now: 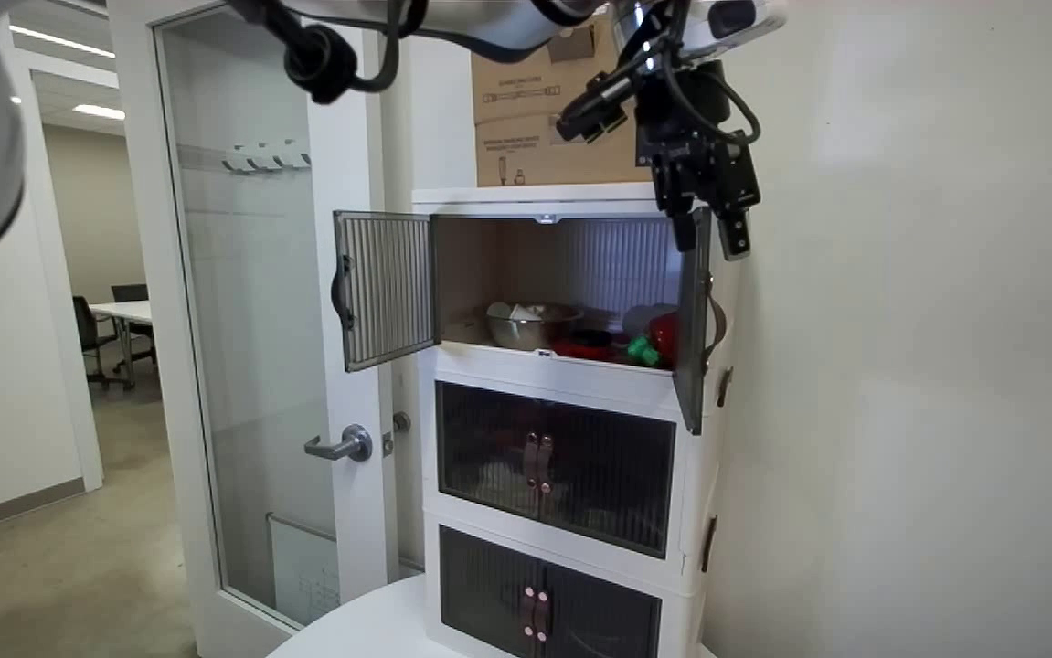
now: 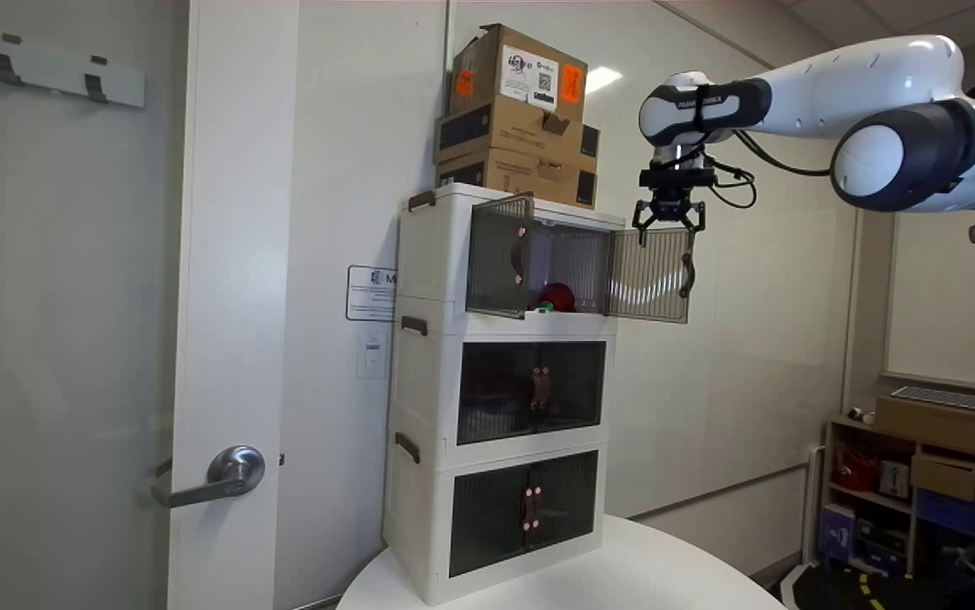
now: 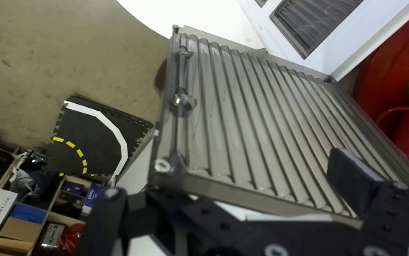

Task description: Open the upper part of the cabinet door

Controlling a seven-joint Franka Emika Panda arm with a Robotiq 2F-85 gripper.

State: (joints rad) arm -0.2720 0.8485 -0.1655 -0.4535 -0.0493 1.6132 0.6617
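In both exterior views 1 glass door (image 2: pixel 229 254) with 1 lever handle (image 2: pixel 237 471) stands left of the cabinet (image 2: pixel 529 328). Just beside the cabinet's left side, the wall carries 1 sign (image 2: pixel 371 293) and 1 switch plate (image 2: pixel 372 353). The cabinet stands on 1 white table (image 2: pixel 682 576), 3 compartments high.

The upper part of the cabinet door is at the cabinet's top compartment, as 2 smoky leaves, both swung outward: the left leaf (image 2: pixel 494 263) from the cabinet's left edge, the right leaf (image 2: pixel 650 280) from its right edge. Inside, in an exterior view, sit 1 metal bowl (image 1: pixel 535 327), then 1 green piece (image 1: pixel 642 351) among red things (image 1: pixel 665 334) too overlapped to count. Lower on the cabinet, 4 dark panels (image 2: pixel 500 394) with 4 brown handles (image 2: pixel 536 390) are closed. On top of the cabinet lie 3 stacked cardboard boxes (image 2: pixel 529 135).

At the cabinet's upper right, 1 tool (image 2: pixel 670 234) points down at the right leaf's top edge, its 2 fingers spread well apart, gripping nothing; whether they touch the leaf I cannot tell. In an exterior view 1 white arm (image 2: pixel 851 85) bears it, right of the cabinet. Farther right of the cabinet stands 1 shelf unit (image 2: pixel 870 498).
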